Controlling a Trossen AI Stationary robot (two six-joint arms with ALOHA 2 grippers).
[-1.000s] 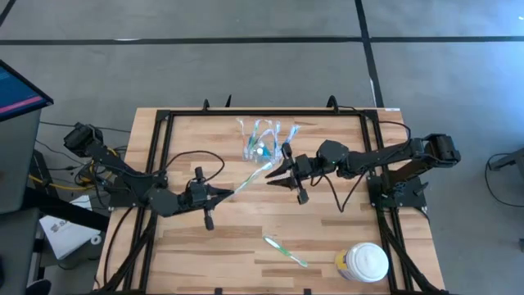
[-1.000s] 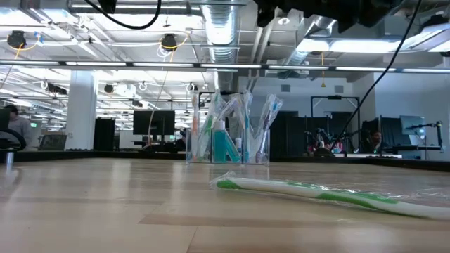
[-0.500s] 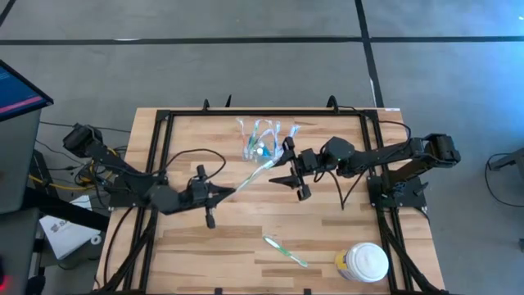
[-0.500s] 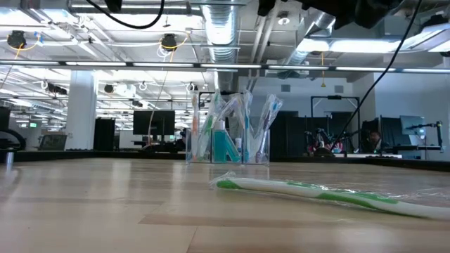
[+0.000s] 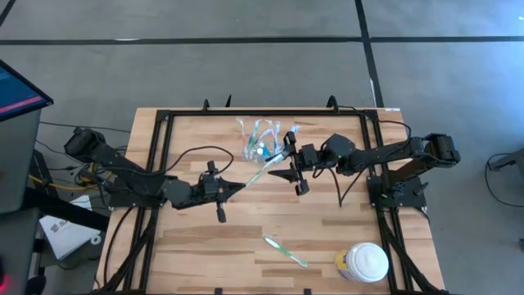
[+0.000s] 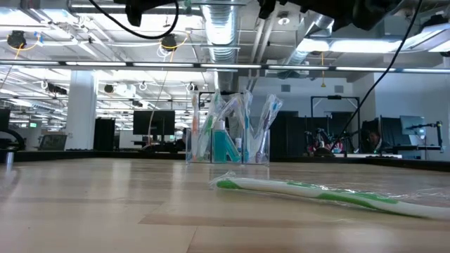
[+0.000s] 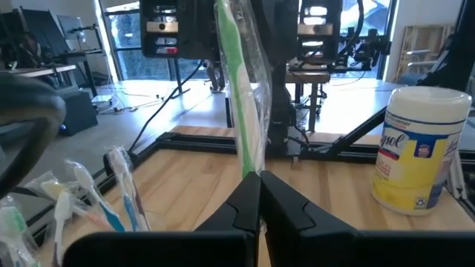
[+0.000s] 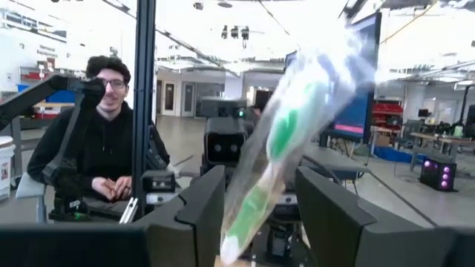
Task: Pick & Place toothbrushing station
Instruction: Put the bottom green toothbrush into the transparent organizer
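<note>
The clear plastic holder [image 5: 260,141] stands near the far edge of the desk [image 5: 327,238] and already carries several toothbrushes and a small teal tube [image 6: 225,146], so most of the station looks filled. Two brushes are not yet in it. One green toothbrush [image 5: 284,251], in a crinkly see-through wrapper, lies flat on the desk toward the near edge, well apart from the holder. The other wrapped green toothbrush [image 5: 260,170] hangs in the air between the two arms, just in front of the holder.

The left gripper [image 5: 239,187] has its jaws closed tight on one end of that raised brush; its wrist view shows the green handle rising straight out of the pinched tips. The right gripper [image 5: 282,168] sits at the other end with its jaws parted, the wrapped brush passing between the two fingers [image 8: 202,204] without a clear touch. It reads as a handover about to happen, with placing into the holder left to do, then the brush on the desk.

The holder is hard, glossy and boxy. The brushes are thin, translucent and light, their film wrappers slippery. A white round jar [image 5: 363,263] with a yellow label stands at the near right corner, and a person [image 8: 104,148] sits beyond the desk
</note>
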